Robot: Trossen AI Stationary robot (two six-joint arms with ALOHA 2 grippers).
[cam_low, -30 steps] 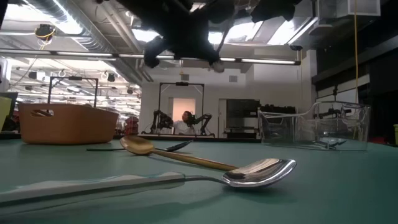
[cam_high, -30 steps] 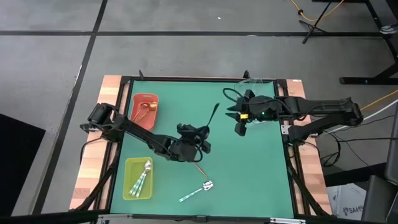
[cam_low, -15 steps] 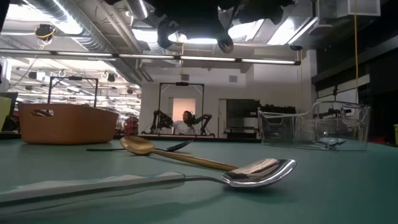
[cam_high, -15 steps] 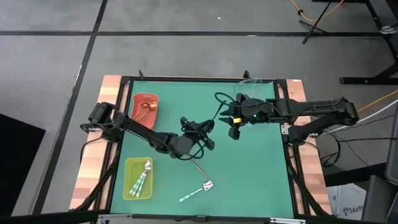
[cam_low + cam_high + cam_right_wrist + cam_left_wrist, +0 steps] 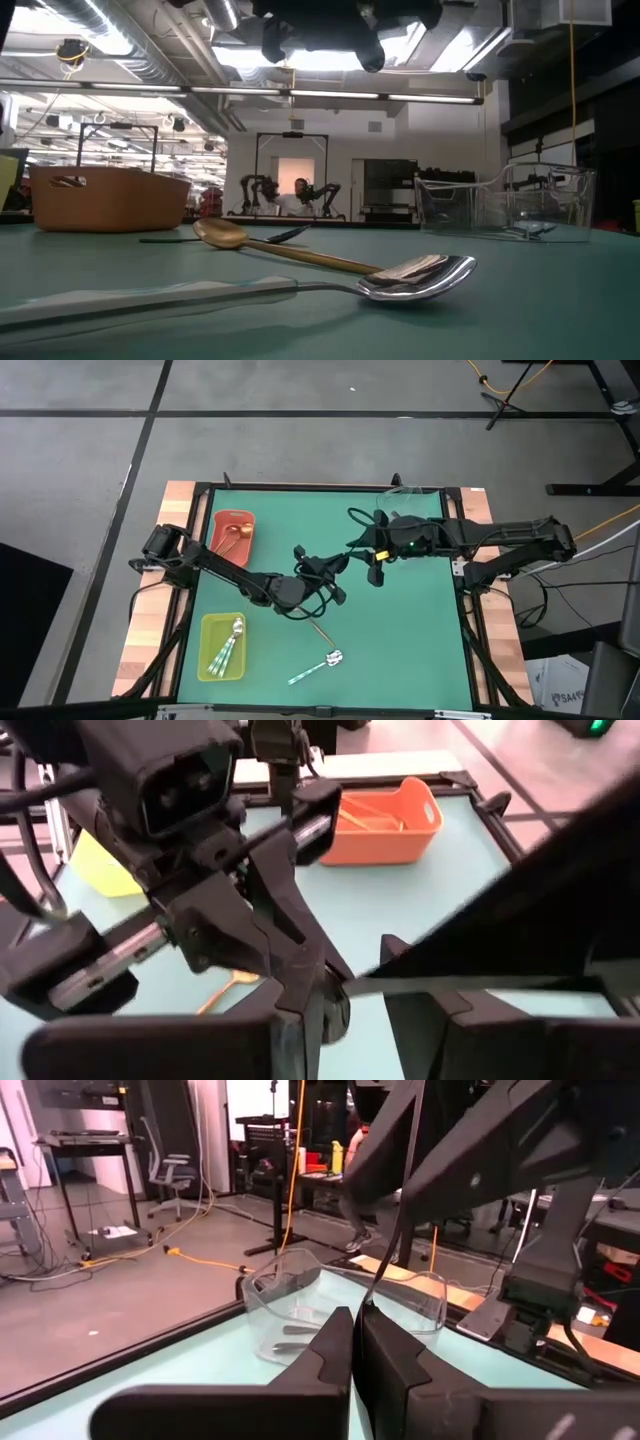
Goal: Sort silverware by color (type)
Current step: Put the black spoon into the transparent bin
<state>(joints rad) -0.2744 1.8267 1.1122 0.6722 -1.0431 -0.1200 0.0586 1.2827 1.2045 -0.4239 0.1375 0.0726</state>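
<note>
Handover in mid-air is my reading of the high view: left gripper (image 5: 338, 560) and right gripper (image 5: 376, 558) meet above the green bench (image 5: 420, 630), though whatever passes between them is too thin to see.

The low view cuts both arms off at its upper edge. A copper spoon (image 5: 290, 250) and a mint-handled spoon (image 5: 420, 275) lie unsorted on the bench.

The left wrist view shows that arm's jaws pressed together on a thin dark stem. The clear tray (image 5: 300, 1310) beyond already holds dark pieces.

In the right wrist view the black spoon (image 5: 450, 984) runs from the left jaws across the right arm's slightly spread jaws. Next, the right jaws should close before the left lets go.
</note>
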